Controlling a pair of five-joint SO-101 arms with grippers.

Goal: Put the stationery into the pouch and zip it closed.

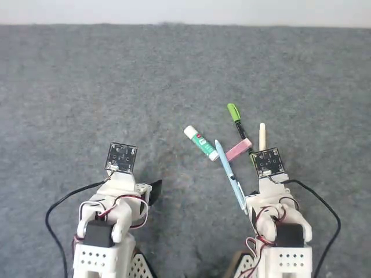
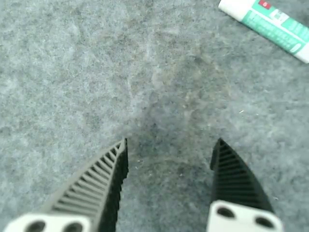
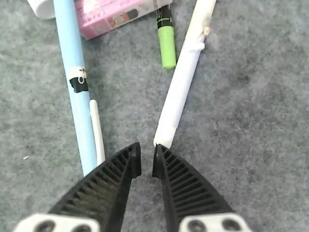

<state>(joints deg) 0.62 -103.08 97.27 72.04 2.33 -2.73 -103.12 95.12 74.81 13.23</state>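
Nearest, the left gripper [image 2: 171,145] hangs, jaws spread wide, over grey felt matting [image 1: 87,87], then a white-and-green glue stick [image 1: 201,143], long pale-blue pen [image 1: 230,174], flat pink eraser [image 1: 238,149], green highlighter [image 1: 234,113] and cream-white pen [image 3: 186,77] lie clustered, the right gripper [image 3: 147,147] all but closed, empty, at the cream-white pen's end.

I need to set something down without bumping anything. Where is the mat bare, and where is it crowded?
Bare: the grey mat ahead of the left gripper, left of the glue stick, and the far strip beyond the green marker. Crowded: ahead of the right gripper, where the blue pen, pink eraser and white pen lie close together.
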